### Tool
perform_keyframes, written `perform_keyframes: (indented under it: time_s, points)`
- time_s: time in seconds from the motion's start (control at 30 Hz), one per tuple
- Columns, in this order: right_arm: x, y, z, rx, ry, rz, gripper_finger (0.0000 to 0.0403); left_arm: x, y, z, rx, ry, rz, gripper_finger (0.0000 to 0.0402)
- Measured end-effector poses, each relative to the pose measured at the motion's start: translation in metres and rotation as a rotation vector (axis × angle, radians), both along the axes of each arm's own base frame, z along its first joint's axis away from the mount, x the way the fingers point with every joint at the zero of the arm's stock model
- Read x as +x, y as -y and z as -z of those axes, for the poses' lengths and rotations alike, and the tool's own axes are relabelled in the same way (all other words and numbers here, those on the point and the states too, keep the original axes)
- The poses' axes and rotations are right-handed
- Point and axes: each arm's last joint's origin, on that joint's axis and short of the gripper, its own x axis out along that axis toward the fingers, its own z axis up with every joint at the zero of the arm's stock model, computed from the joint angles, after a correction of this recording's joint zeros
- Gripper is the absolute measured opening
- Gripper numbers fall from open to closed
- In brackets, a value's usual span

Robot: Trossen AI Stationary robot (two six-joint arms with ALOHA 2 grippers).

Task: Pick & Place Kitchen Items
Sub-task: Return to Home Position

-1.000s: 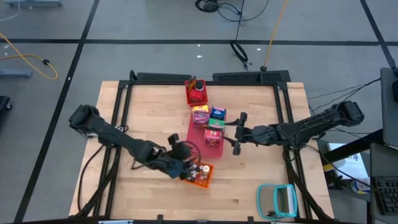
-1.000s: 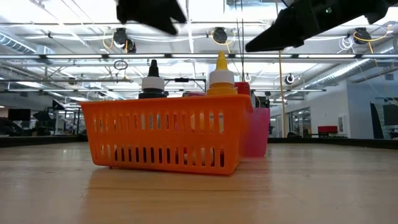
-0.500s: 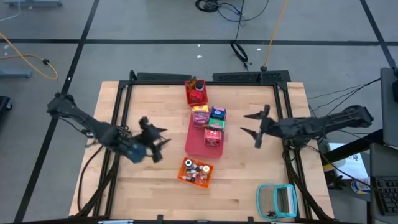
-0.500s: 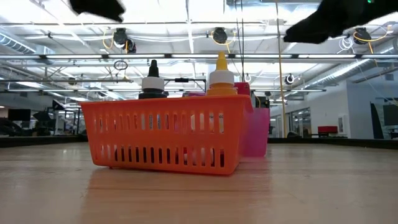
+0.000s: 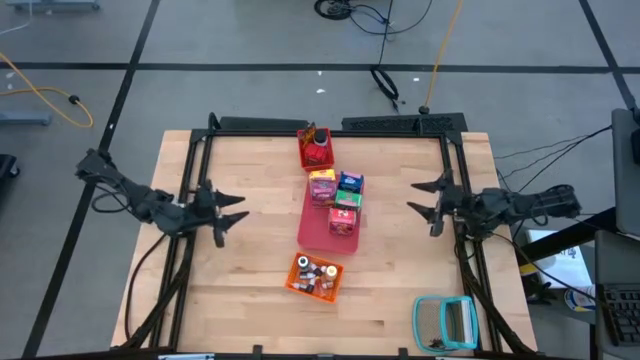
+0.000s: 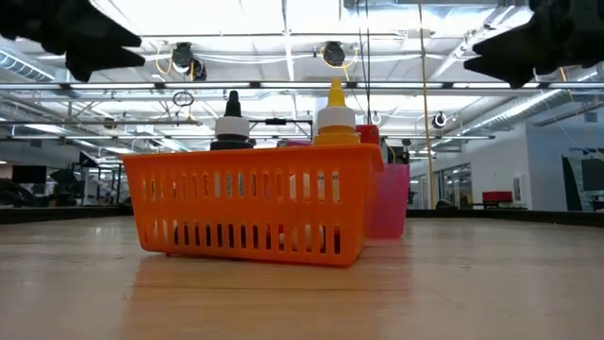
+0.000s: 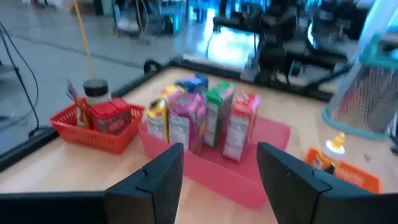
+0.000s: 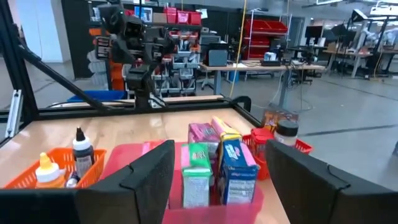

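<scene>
Dark end effectors (image 5: 238, 207) (image 5: 418, 200) wide-fingered, well apart

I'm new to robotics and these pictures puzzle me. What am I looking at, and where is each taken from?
It is a robot with two arms at a table. One picture looks straight down, one looks level across the tabletop, two come from wrist cameras. The left gripper and right gripper hang open at the table's sides, holding nothing. On it sit a red bin with a jar, cartons on a red tray, an orange bin of small bottles, and, near a corner, a teal-framed object.
</scene>
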Motion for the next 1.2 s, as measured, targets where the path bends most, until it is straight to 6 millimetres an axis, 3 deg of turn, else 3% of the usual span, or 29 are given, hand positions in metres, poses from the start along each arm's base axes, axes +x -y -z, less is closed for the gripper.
perform_keyframes:
  time_s: [0.17,0.53,0.73,0.8,0.9,1.2]
  points:
    - [-0.016,0.003,0.008,0.026,-0.021,-0.028,0.0242,-0.015,-0.009,0.021,0.010,0.105,0.022,0.0203]
    - [-0.015,-0.001,0.013,0.079,-0.056,-0.178,0.0242,-0.032,-0.018,0.044,0.134,0.176,0.128,0.0204]
    - [-0.001,0.000,0.045,0.077,-0.042,-0.098,0.0242,-0.031,-0.017,0.062,0.087,0.077,0.166,0.0203]
    - [0.003,-0.001,0.053,0.090,0.003,-0.147,0.0242,-0.030,-0.015,0.068,0.023,0.071,0.180,0.0202]
    - [0.005,-0.004,0.050,0.088,0.080,-0.243,0.0242,-0.030,-0.014,0.069,-0.017,0.074,0.200,0.0201]
    - [0.005,-0.003,0.051,0.009,0.063,-0.229,0.0242,-0.030,-0.013,0.069,-0.020,0.062,0.207,0.0200]
